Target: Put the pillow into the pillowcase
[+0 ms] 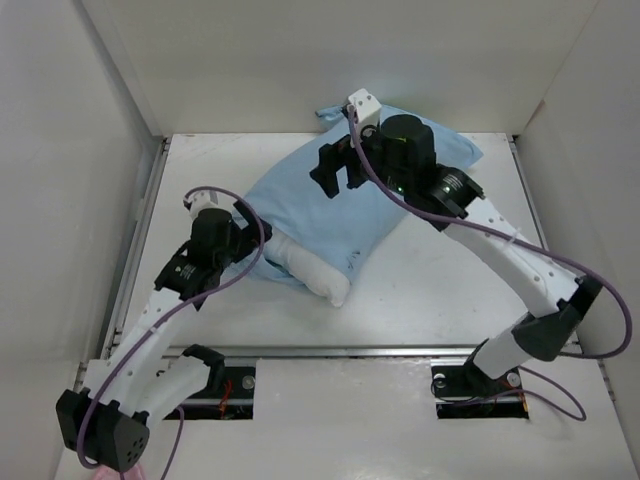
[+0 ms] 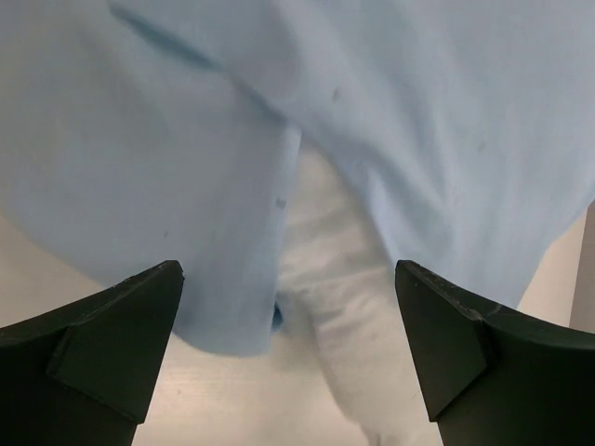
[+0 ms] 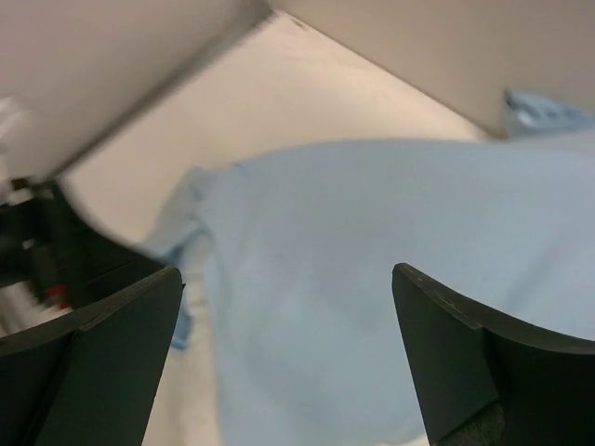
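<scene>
The light blue pillowcase (image 1: 330, 215) lies across the back middle of the table, bulging with the white pillow inside. A white end of the pillow (image 1: 310, 270) sticks out of its mouth at the near side. My left gripper (image 1: 245, 228) is open at the pillowcase's left edge, beside that mouth. In the left wrist view the pillowcase (image 2: 418, 121) fills the top and the pillow (image 2: 344, 307) shows between the open fingers. My right gripper (image 1: 332, 172) is open high above the pillowcase's far part. In the right wrist view the pillowcase (image 3: 372, 279) lies under the open fingers.
White walls enclose the table on the left, back and right. The back wall (image 3: 446, 46) stands close to the right gripper. A raised rail (image 1: 350, 350) runs along the table's near edge. Cables loop off both arms.
</scene>
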### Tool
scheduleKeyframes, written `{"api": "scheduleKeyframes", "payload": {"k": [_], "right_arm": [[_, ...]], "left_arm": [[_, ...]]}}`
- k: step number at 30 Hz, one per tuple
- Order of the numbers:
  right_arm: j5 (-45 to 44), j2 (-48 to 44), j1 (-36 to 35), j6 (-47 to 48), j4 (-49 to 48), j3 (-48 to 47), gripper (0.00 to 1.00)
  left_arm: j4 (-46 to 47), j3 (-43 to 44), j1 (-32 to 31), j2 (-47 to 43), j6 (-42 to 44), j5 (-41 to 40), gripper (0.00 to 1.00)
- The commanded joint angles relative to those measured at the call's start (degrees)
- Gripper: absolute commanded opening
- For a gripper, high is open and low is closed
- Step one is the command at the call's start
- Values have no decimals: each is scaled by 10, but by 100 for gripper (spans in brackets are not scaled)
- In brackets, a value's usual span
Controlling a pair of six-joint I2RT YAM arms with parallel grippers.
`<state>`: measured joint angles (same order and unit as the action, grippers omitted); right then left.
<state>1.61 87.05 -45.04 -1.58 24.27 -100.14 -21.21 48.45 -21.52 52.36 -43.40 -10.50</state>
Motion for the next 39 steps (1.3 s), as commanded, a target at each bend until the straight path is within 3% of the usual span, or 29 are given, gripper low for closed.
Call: {"api": "scheduleKeyframes", "payload": {"k": [1,3,8,11,12,18,24,26,31,35,39], "right_arm": [[-67,77,72,-30,89,14,99],[-67,141,106,-36,99,-12,99],[-49,274,194,-47,105,-79,99],[-12,299,194,-47,105,-26,96],[5,279,194,-47,81,2,96],[92,170,179,-71,29,224,93],[33,25,95,-110,45,309,93],[-28,-7,76,-104,85,280,93],[-61,-20,55,12,123,196,93],[-128,-14,-50,161,120,127,95],[-67,50,-73,299,109,53,95]], "left_arm": [[42,-78,1,-33,-13,108,98],[77,-103,-4,-33,-20,151,95],[192,-100,-26,37,-20,172,88],[215,-61,-26,135,-4,160,81],[210,-16,-26,163,-4,150,75],[188,165,-2,367,67,154,63],[136,314,12,454,107,160,63],[130,314,18,445,113,154,71],[125,245,45,343,104,117,100],[104,135,70,228,68,74,100],[89,40,82,136,42,62,100]]}}
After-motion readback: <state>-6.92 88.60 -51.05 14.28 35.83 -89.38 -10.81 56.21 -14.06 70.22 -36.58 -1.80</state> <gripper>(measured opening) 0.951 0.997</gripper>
